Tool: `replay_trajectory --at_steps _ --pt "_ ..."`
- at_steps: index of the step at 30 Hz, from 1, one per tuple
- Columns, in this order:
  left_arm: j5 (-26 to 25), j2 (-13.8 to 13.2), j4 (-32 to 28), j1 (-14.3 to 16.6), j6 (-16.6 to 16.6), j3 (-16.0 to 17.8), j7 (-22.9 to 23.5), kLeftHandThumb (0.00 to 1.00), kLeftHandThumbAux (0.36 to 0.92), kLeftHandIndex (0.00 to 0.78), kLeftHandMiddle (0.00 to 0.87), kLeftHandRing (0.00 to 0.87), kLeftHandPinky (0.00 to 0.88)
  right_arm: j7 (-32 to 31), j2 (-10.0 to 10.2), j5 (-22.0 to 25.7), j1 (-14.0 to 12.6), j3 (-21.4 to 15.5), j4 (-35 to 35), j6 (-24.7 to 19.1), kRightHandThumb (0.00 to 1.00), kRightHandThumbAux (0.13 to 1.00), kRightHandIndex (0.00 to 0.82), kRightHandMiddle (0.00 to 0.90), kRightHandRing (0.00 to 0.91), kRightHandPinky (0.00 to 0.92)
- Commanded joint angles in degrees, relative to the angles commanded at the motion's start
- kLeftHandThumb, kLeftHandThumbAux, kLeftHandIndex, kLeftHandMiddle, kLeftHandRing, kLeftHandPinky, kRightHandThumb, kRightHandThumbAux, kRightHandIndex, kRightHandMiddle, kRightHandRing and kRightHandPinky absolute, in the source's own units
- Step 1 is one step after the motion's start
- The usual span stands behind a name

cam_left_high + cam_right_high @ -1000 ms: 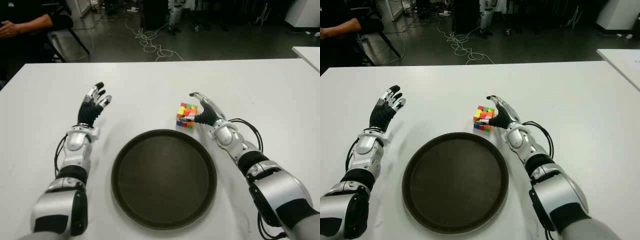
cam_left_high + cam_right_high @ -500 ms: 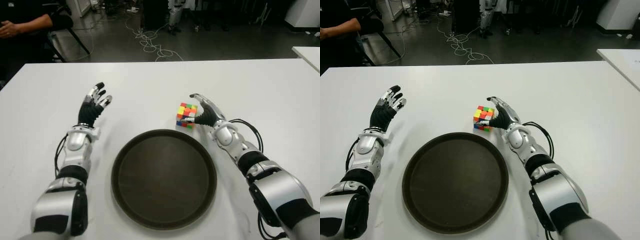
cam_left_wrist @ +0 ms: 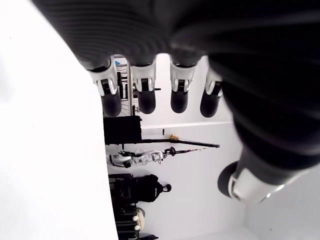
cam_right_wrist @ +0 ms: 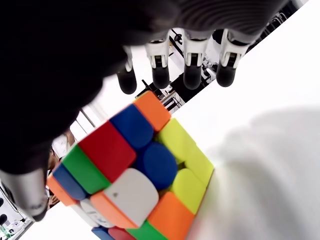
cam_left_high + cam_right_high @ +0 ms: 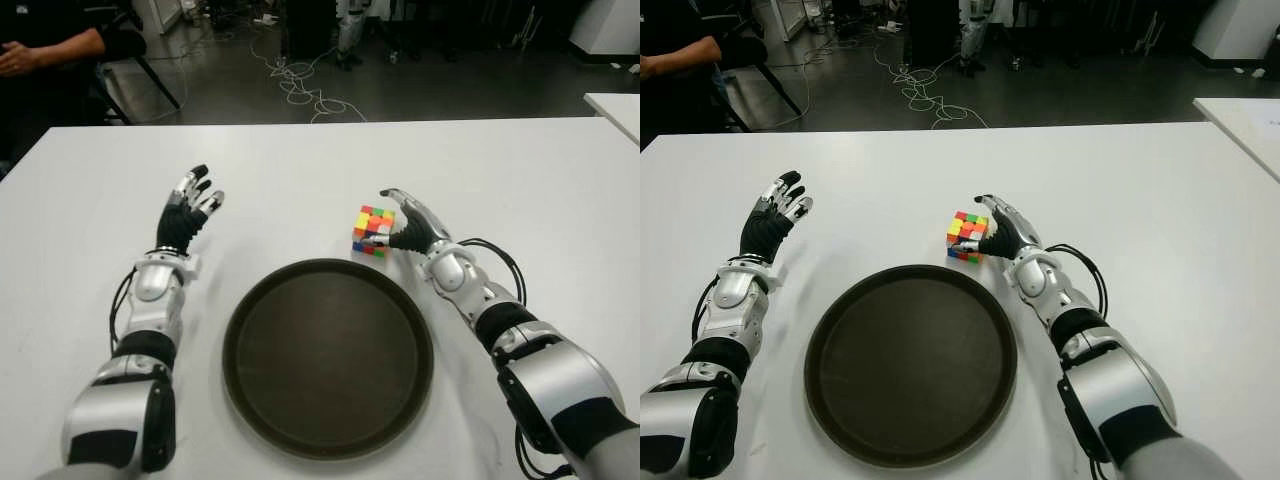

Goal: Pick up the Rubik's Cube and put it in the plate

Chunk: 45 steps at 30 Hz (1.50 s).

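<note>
Right wrist view | right hand (image 4: 125, 125) cupping Rubik's Cube (image 4: 135, 170), fingers uncurled, no grip; close squarely on opposite faces | left hand (image 5: 188, 205) idle, spread

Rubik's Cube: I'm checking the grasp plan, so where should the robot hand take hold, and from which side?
Probably across two opposite flat side faces of the Rubik's Cube, coming from its right, where the right robot hand already stands open around it. The cube sits flat on the table, just beyond the plate, so its sides are free.
</note>
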State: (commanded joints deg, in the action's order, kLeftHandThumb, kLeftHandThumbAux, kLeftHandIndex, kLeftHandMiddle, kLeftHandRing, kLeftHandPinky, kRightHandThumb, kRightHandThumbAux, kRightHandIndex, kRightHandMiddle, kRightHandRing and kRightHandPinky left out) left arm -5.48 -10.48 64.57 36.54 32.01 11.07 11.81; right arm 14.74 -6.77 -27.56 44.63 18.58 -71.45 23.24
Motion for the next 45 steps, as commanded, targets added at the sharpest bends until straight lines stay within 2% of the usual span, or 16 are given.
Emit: replay_trajectory --at_steps 6,11,16,31,45 --pt "-0.07 -0.03 0.07 0.04 -0.07 -0.03 0.01 0.000 0.649 0.000 0.026 0.000 0.001 1.44 0.60 -1.08 -0.61 1.14 0.91 2.22 0.000 0.603 0.045 0.039 0.060 0.070" --pt "-0.37 0.11 0.17 0.10 -0.19 0.16 0.08 0.000 0.658 0.000 0.027 0.000 0.000 2.72 0.26 -2.37 -0.92 2.47 1.39 3.83 0.000 0.605 0.030 0.033 0.055 0.072" --pt "-0.24 0.03 0.44 0.28 -0.44 0.10 -0.02 0.000 0.654 0.000 0.023 0.000 0.000 2.95 0.16 -3.94 -0.99 4.15 2.19 3.80 0.000 0.602 0.025 0.032 0.058 0.081" --pt "0.23 -0.22 0.64 0.23 -0.04 -0.24 0.01 0.000 0.629 0.000 0.021 0.000 0.000 3.82 0.09 -4.33 -1.58 5.11 2.98 3.82 0.000 0.587 0.031 0.037 0.075 0.110" --pt "0.15 -0.13 0.56 0.07 0.20 -0.16 0.48 0.000 0.645 0.000 0.015 0.000 0.000 4.35 0.16 -4.19 -1.71 5.34 2.84 3.26 0.000 0.581 0.034 0.056 0.094 0.137"
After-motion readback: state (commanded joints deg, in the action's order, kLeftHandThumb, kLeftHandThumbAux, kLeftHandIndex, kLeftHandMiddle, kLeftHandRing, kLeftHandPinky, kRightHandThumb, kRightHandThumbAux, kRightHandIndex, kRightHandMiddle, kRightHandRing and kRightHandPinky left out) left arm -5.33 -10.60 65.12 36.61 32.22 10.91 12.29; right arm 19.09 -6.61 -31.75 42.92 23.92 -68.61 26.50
